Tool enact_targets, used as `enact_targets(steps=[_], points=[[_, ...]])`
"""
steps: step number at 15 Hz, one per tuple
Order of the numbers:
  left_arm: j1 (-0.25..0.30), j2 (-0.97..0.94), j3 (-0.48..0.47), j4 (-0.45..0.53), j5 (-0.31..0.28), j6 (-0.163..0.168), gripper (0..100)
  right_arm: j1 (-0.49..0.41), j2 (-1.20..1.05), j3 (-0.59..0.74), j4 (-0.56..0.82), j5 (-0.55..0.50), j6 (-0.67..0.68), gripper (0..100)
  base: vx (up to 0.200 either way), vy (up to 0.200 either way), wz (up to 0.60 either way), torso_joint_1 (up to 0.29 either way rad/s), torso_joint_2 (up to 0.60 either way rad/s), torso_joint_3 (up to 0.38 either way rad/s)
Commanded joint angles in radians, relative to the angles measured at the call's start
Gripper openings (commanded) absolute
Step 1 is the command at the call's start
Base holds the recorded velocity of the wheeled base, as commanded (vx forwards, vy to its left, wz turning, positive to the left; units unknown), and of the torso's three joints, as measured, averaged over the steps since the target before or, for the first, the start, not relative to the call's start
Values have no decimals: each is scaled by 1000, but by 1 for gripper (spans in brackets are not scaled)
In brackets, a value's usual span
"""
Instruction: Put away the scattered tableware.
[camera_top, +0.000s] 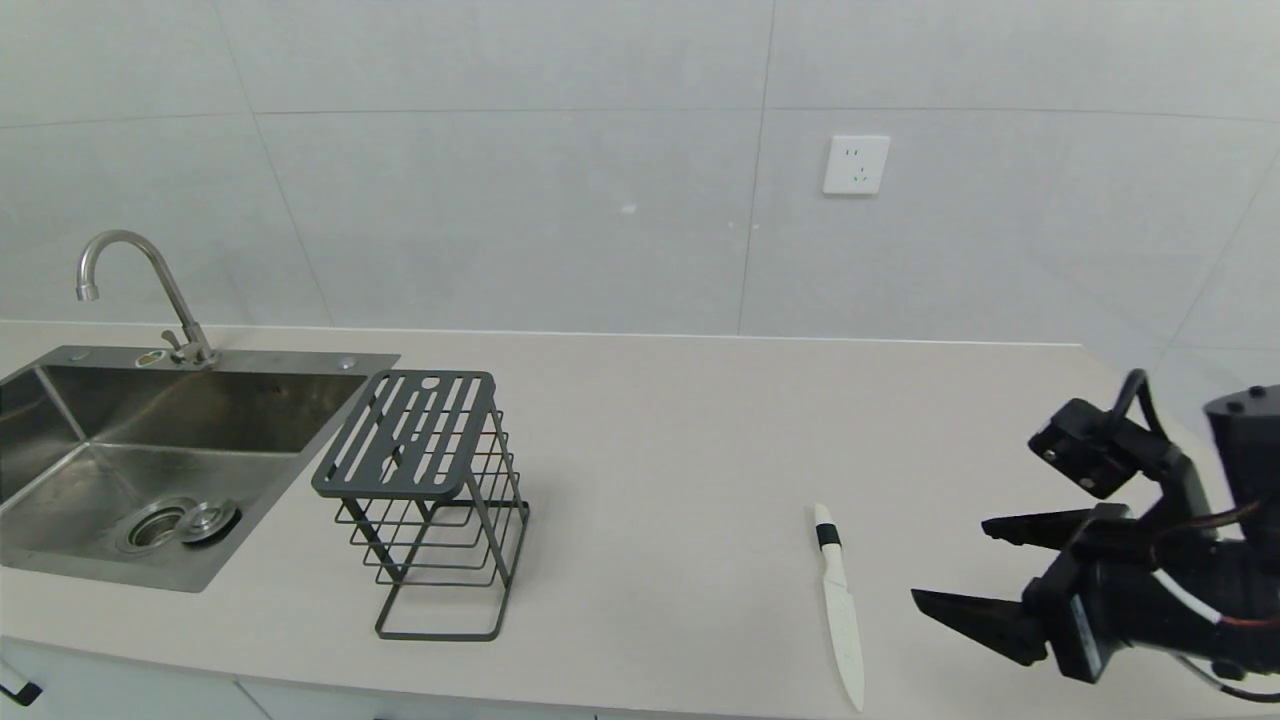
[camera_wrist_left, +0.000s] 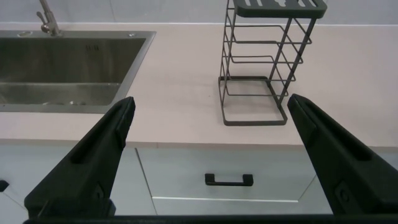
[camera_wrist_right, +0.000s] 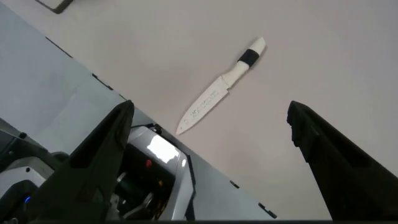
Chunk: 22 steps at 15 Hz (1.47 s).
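Observation:
A white knife (camera_top: 838, 600) with a black band on its handle lies flat on the pale counter near the front edge, blade tip toward the front; in the right wrist view the knife (camera_wrist_right: 221, 87) lies beyond the fingers. A dark wire knife rack (camera_top: 425, 490) with a slotted top stands left of it, also the rack (camera_wrist_left: 267, 59) in the left wrist view. My right gripper (camera_top: 950, 565) hovers open, a short way right of the knife, with nothing between its fingers. My left gripper (camera_wrist_left: 208, 155) is open and held off the counter's front edge, before the drawers.
A steel sink (camera_top: 120, 440) with a curved tap (camera_top: 140, 290) takes up the counter's left end. A wall socket (camera_top: 856, 164) sits on the tiled wall behind. Below the counter is a drawer front with a black handle (camera_wrist_left: 229, 180). Bare counter (camera_top: 680, 450) lies between rack and knife.

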Motion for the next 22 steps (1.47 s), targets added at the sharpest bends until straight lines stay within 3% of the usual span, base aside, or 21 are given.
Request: enact_targets(steps=[1, 3, 10, 12, 14, 15, 17, 19, 22], points=[[0, 0, 0, 0, 2, 0, 100, 19, 174, -14, -39, -3, 86, 100, 0, 0, 0, 0, 0, 0], [0, 0, 0, 0, 2, 0, 100, 19, 278, -72, -110, -3, 223, 100, 0, 0, 0, 0, 0, 0], [0, 0, 0, 1, 2, -2, 100, 54, 407, -167, -101, -89, 260, 100, 0, 0, 0, 0, 0, 0], [0, 0, 0, 1, 2, -2, 100, -35, 475, -322, -90, -155, 333, 100, 0, 0, 0, 0, 0, 0], [0, 0, 0, 1, 2, -2, 100, -81, 487, -317, -33, -199, 336, 100, 0, 0, 0, 0, 0, 0], [0, 0, 0, 1, 0, -2, 100, -58, 479, -276, -21, -196, 343, 100, 0, 0, 0, 0, 0, 0], [0, 0, 0, 1, 2, -5, 100, 94, 447, -178, -21, -206, 343, 100, 0, 0, 0, 0, 0, 0], [0, 0, 0, 1, 2, -6, 100, 157, 473, -206, -22, -253, 358, 100, 0, 0, 0, 0, 0, 0], [0, 0, 0, 0, 2, -8, 100, 174, 551, -210, -19, -276, 413, 100, 0, 0, 0, 0, 0, 0]])
